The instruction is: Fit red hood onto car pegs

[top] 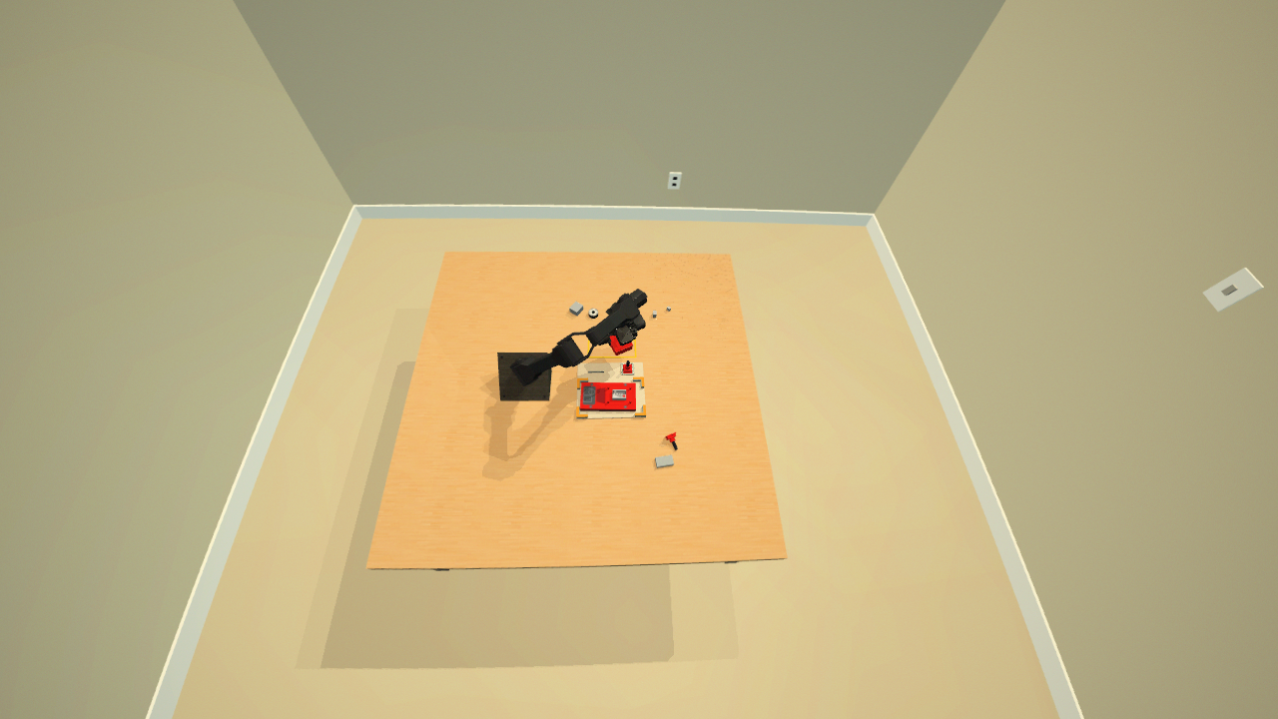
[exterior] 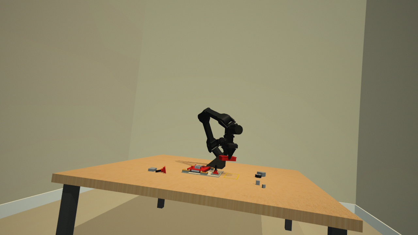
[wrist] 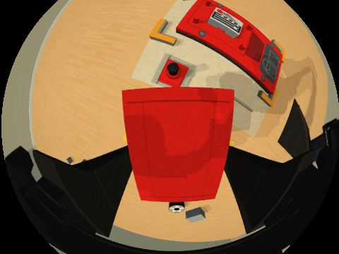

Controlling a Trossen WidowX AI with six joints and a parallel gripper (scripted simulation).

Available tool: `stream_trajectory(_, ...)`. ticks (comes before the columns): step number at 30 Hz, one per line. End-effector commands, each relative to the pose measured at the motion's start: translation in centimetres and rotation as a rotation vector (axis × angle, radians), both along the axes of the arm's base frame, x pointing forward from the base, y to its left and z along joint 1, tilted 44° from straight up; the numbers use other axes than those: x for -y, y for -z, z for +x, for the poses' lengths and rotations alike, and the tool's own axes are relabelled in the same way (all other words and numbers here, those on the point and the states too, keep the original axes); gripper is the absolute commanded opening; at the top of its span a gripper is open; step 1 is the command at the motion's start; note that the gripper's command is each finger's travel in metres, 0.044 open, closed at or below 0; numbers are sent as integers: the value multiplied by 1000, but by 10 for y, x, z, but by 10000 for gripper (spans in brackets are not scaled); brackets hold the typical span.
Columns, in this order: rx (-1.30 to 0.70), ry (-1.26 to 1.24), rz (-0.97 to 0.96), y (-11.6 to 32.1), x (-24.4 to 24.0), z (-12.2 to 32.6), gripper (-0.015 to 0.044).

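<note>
My gripper (top: 624,338) (exterior: 229,157) (wrist: 178,150) is shut on the red hood (top: 620,346) (exterior: 223,158) (wrist: 180,123), with one finger on each side. The hood hangs in the air above the table, roof up, behind the jig in the top view. Its corner holes are hidden. The red chassis (top: 630,406) (exterior: 205,168) (wrist: 191,21) sits in the jig, whose pale base plate (wrist: 212,67) has orange corners. The grey engine block (top: 618,393) (exterior: 197,166) (wrist: 226,22) is on the deck among red pegs (wrist: 249,27) (wrist: 242,46). In the wrist view the hood is turned relative to the chassis.
A red stand with an upright black knob (top: 627,364) (exterior: 215,167) (wrist: 172,69) is on the jig plate near the hood. A wheel (top: 592,314) (exterior: 258,176) (wrist: 176,207), a grey block (top: 575,308) (exterior: 261,174) (wrist: 195,214), small cubes (exterior: 257,182) and a grey slab (top: 664,461) lie around.
</note>
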State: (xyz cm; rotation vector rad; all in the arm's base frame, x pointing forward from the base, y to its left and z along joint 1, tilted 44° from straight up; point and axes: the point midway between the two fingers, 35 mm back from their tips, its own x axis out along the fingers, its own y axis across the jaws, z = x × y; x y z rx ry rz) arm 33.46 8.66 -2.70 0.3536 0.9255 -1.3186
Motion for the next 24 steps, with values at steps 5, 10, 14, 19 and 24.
stream_trajectory(5, -127, -144, 6, -24, 23, 5, 0)
stream_trajectory(10, -199, -225, 10, -37, 36, 8, 0)
stream_trajectory(14, -257, -290, 12, -48, 47, 9, 0)
stream_trajectory(19, -329, -370, 14, -60, 60, 9, 0)
stream_trajectory(24, -402, -450, 15, -73, 73, 9, 0)
